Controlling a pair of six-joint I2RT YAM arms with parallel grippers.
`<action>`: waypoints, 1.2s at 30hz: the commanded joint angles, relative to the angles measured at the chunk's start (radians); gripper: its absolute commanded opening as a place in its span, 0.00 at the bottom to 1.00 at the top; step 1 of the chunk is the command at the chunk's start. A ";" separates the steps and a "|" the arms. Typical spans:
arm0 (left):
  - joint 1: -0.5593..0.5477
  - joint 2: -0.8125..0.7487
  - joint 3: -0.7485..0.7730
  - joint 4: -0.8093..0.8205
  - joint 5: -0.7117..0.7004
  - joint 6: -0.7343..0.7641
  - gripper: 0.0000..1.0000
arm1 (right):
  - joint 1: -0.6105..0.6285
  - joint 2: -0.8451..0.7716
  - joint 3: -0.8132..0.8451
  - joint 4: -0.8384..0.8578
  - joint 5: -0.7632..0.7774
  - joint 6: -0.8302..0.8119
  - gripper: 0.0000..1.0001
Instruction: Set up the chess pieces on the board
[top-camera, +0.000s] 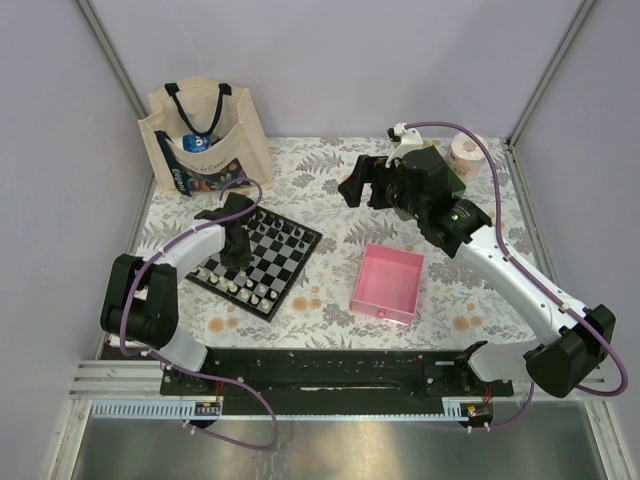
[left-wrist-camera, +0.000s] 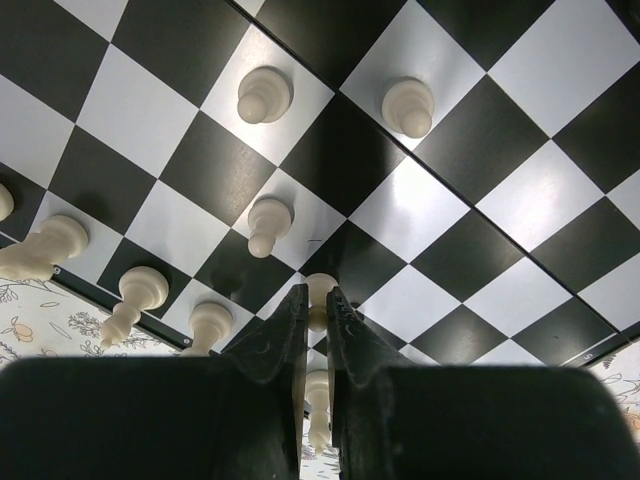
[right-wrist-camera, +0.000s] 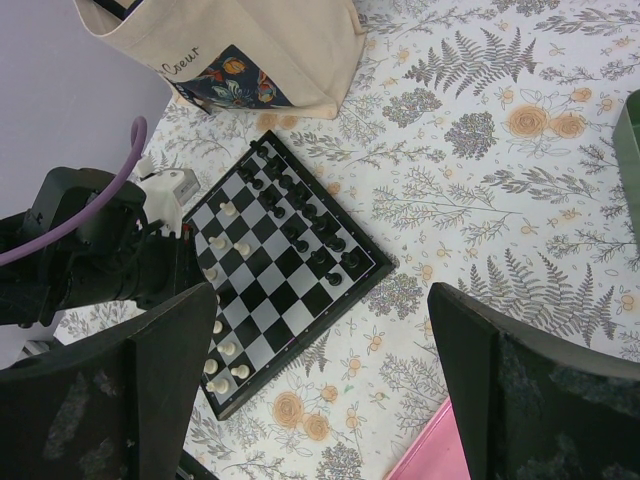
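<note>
The board (top-camera: 290, 262) lies left of centre on the floral table. Black chess pieces (top-camera: 285, 232) stand along its far side and cream-white ones (top-camera: 245, 288) along its near side. My left gripper (top-camera: 240, 245) is down on the board's near-left part. In the left wrist view my left gripper (left-wrist-camera: 315, 292) is shut on a cream-white piece (left-wrist-camera: 320, 288), whose head shows just past the fingertips. Other cream-white pieces (left-wrist-camera: 265, 95) stand on squares around it. My right gripper (top-camera: 365, 185) hangs open and empty high over the back of the table; its wrist view looks down on the board (right-wrist-camera: 290, 270).
A pink square tray (top-camera: 388, 282) sits right of the board. A cloth tote bag (top-camera: 205, 140) stands at the back left and a pale roll (top-camera: 465, 150) at the back right. A green edge (right-wrist-camera: 632, 150) shows at the right of the right wrist view.
</note>
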 joint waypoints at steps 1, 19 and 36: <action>-0.004 -0.032 0.003 -0.016 -0.034 -0.013 0.03 | -0.008 -0.020 -0.005 0.043 -0.002 -0.006 0.96; -0.011 -0.063 -0.025 -0.054 -0.012 -0.005 0.02 | -0.008 -0.006 0.001 0.050 -0.011 0.003 0.97; -0.013 -0.043 -0.007 -0.043 -0.012 -0.002 0.23 | -0.008 -0.008 -0.003 0.053 -0.010 -0.004 0.97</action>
